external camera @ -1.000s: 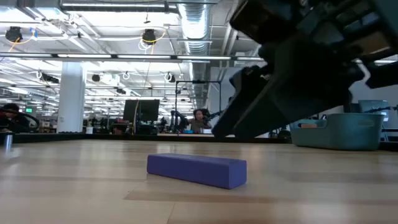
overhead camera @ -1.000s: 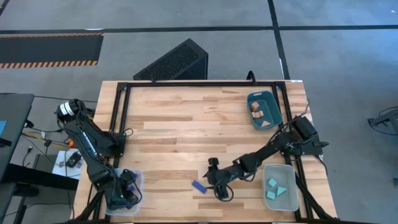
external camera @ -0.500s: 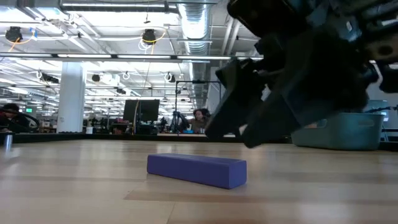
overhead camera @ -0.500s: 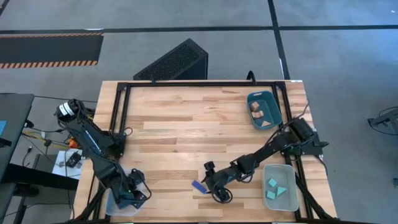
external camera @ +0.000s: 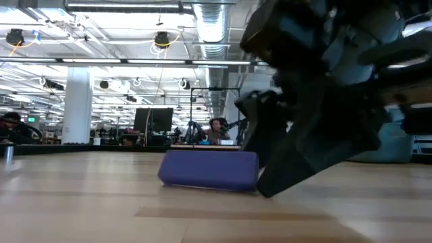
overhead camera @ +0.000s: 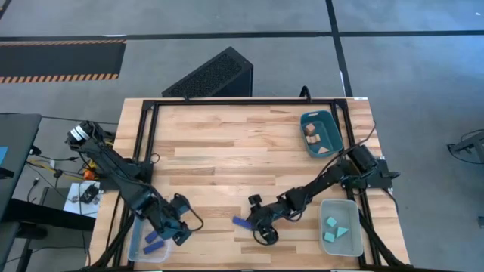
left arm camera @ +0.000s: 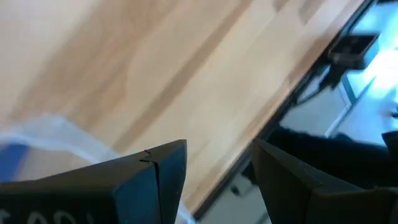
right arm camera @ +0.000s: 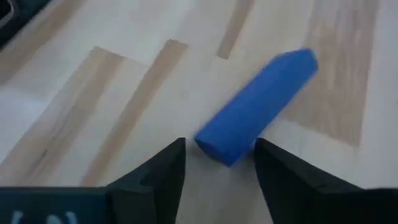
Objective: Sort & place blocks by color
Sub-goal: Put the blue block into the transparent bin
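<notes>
Blue block [right arm camera: 256, 107], flat bar, lying on wood table [overhead camera: 227, 151], right gripper [right arm camera: 216, 163] beside

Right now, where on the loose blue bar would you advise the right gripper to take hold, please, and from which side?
Grip the blue bar across its narrow width, near its nearer end. It lies flat on the table, so come from above. The right gripper is open, and that end already points into the gap.

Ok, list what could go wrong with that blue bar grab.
The right gripper is open at only the near end of the blue bar, which lies skewed to the jaws; closing may spin it or pinch just a corner. The bar already looks nudged on the table; more pushing could slide it away.
</notes>
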Robot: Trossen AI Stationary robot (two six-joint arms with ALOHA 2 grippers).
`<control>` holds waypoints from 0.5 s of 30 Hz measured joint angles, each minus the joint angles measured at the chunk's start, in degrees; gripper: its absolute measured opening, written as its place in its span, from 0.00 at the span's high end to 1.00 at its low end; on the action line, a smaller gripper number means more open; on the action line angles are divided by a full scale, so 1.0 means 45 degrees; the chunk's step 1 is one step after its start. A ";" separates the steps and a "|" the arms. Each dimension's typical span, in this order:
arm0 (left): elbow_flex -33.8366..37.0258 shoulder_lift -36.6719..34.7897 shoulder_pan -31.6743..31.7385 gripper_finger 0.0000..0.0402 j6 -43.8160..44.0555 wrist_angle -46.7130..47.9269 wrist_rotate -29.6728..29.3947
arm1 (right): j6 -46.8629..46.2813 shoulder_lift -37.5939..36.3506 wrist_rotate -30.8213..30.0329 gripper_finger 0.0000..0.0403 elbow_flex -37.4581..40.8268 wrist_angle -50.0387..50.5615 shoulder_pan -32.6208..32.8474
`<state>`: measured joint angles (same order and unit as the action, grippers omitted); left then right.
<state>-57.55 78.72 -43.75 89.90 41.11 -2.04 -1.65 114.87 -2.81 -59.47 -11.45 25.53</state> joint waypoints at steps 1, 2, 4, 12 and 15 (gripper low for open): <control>-0.0142 0.0000 0.0093 0.59 -0.0234 0.0177 -0.0263 | -0.0168 -0.0003 -0.0268 0.50 -0.0036 0.0299 -0.0062; -0.0269 0.0000 0.0171 0.59 -0.0447 0.0267 -0.0461 | -0.0386 -0.0029 -0.0598 0.53 -0.0036 0.0710 -0.0100; -0.0574 0.0000 0.0289 0.59 -0.0832 0.0476 -0.0725 | -0.0775 -0.0110 -0.1016 0.57 -0.0068 0.1373 -0.0169; -0.0963 -0.0005 0.0414 0.59 -0.1736 0.0801 -0.0806 | -0.2667 -0.1155 -0.2139 0.63 0.0027 0.2528 -0.0501; -0.0960 -0.0005 0.0414 0.59 -0.1726 0.0834 -0.0840 | -0.3852 -0.1577 -0.2550 0.59 0.0006 0.2070 -0.0576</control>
<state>-61.87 78.70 -41.89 82.13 44.86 -5.82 -18.99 107.77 -14.28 -59.45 -2.13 22.94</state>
